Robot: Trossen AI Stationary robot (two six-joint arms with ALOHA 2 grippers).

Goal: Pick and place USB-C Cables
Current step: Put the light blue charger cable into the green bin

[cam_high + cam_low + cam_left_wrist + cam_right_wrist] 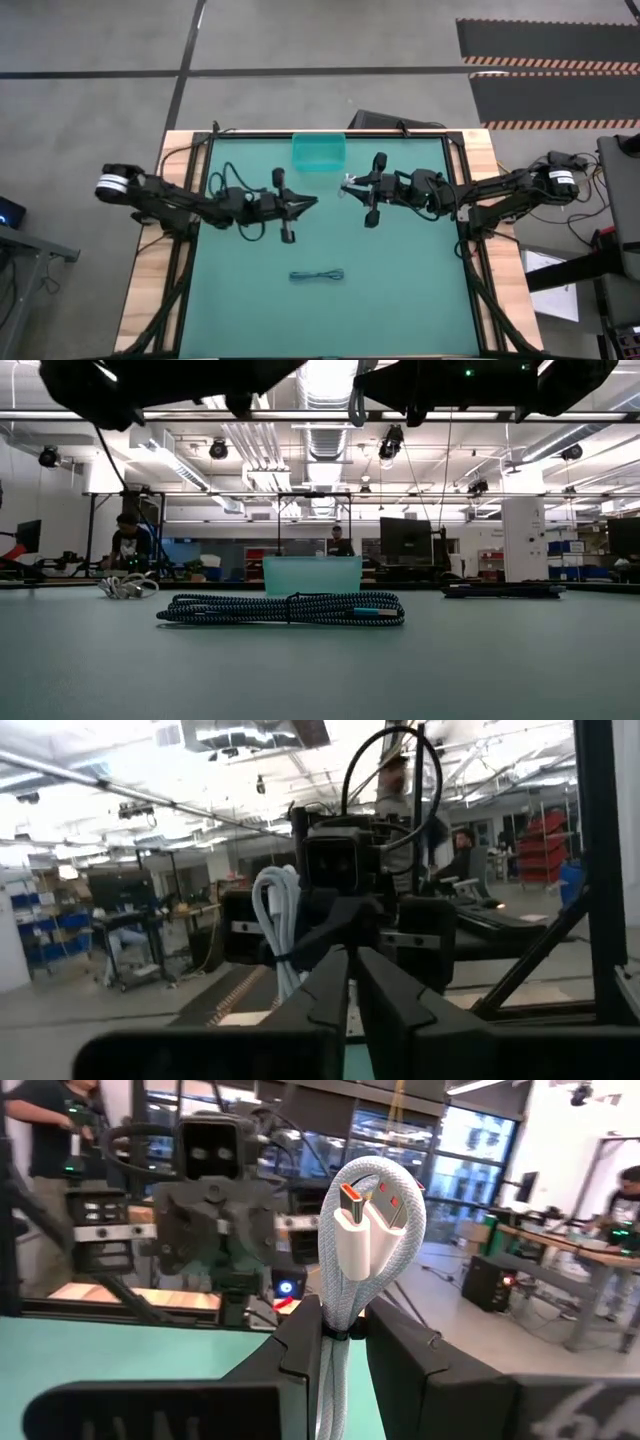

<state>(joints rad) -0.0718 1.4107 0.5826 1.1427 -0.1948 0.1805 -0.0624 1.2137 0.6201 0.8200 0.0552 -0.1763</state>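
On the green table (400,300), no brand name, label or readable writing shows on any cable, on the bin or on the arms.

From the high view, both arms reach toward the middle of the table from its sides, almost level and facing each other. The left gripper (312,202) comes from nine o'clock. Its fingers (330,990) lie pressed together with nothing between them, so it is closed and empty. The right gripper (347,186) comes from three o'clock and points at the left one, with a small gap between the two tips.

The right gripper is closed on a white cable (362,1270). In its wrist view the folded bundle stands up between the two dark fingers (300,1350), and two white plugs (362,1210) with orange inside sit at the top of the loop. The left wrist view shows the same white cable (278,920) from the other side, held in front of the right arm's camera.

A dark cable (317,275) lies flat on the table at about six o'clock from the grippers, well apart from both. In the low view it is a long flat bundle (282,608) with a dark and teal braided pattern.

A teal bin (319,152) stands at twelve o'clock, at the far edge of the table. In the low view another white cable (127,586) shows far back, beyond the table, at about ten o'clock from the dark one.
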